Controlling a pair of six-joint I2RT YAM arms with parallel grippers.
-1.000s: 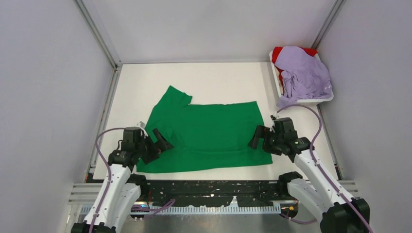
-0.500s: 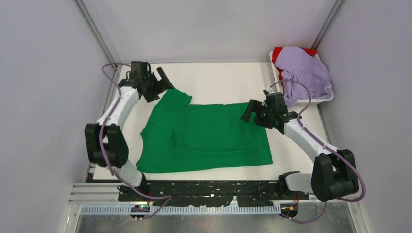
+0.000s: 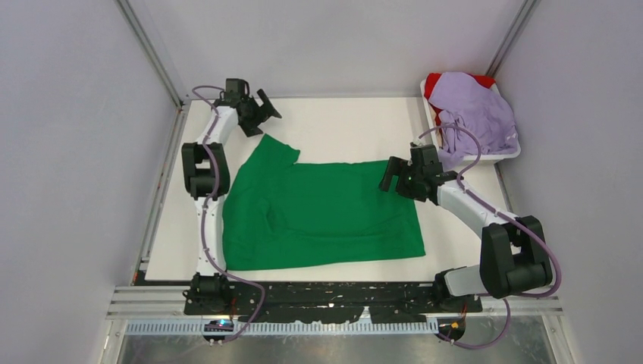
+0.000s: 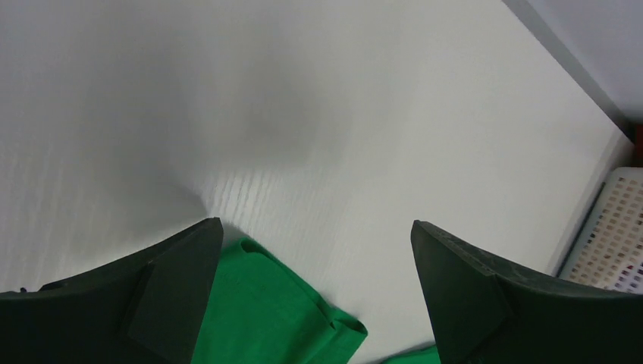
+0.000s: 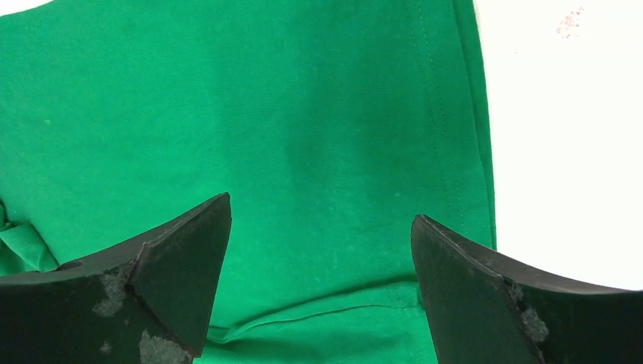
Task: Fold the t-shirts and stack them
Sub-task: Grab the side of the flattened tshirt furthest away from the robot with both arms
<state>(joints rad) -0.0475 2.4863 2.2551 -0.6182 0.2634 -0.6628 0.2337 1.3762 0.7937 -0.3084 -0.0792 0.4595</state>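
The green shirt (image 3: pixel 326 212) lies spread flat mid-worktop (image 3: pixel 341 125), one sleeve (image 3: pixel 274 148) jutting toward 11 o'clock. The lavender shirt (image 3: pixel 474 114) is heaped on the red shirt (image 3: pixel 434 82) in the tray (image 3: pixel 506 155) at 2 o'clock.

The left hand (image 3: pixel 264 120) hangs wide open and empty just past the sleeve tip, with bare worktop between its fingers in the wrist view. The right hand (image 3: pixel 388 176), also open and empty, hovers over the green shirt's 2 o'clock corner, with the hem seam below it.

The step looks like taking the far edge to fold it toward 6 o'clock. To do it well, the left hand should pull back toward 5 o'clock until the sleeve sits fully between its fingers. The right hand should settle on the corner itself, not the middle of the cloth. Both hands should pinch low and lift level together, or the fold may skew and bunch.

No brand, label or writing can be read anywhere. Only faint reddish specks mark the worktop by the hem.
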